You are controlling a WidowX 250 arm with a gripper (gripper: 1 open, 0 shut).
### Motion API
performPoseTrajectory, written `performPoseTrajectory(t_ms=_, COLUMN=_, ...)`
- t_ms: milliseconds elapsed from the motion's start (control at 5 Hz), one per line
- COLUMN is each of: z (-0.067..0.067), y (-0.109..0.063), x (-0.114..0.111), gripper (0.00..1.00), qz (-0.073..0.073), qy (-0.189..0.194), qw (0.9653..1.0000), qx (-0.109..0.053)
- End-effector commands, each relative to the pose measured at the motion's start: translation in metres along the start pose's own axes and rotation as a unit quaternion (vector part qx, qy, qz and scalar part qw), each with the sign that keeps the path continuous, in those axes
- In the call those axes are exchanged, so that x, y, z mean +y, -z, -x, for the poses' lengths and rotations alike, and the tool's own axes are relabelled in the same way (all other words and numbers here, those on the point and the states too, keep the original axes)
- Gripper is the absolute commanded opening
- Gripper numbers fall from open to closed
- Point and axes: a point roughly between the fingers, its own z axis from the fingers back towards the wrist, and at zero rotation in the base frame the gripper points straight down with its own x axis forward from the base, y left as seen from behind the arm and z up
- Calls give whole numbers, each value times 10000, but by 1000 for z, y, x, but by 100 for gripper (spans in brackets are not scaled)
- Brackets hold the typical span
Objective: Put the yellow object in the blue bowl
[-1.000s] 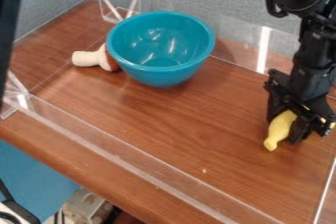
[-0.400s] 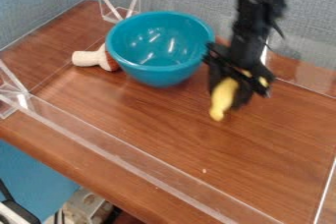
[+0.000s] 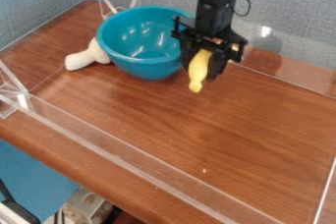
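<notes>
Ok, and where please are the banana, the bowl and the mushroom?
banana (image 3: 198,72): camera view, its middle
bowl (image 3: 148,68): camera view, front outer wall
mushroom (image 3: 82,59): camera view, its stem

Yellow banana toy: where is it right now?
In the camera view, the yellow banana toy is held by the gripper, just right of the blue bowl.
</notes>
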Motion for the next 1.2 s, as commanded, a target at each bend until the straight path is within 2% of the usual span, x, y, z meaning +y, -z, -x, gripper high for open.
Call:
performPoseTrajectory(t_ms=0, z=-10, y=-29, x=9, gripper=0, qz=35, qy=-367, qw=9984, qx=-417)
performPoseTrajectory(t_ms=400, z=-18, y=-32, x=8, gripper=0, qz=136, qy=-678, qw=9968, qx=-406)
performPoseTrajectory(t_ms=1000, z=-23, y=-34, x=6, gripper=0, qz=262, qy=-947, qw=9945, qx=-374)
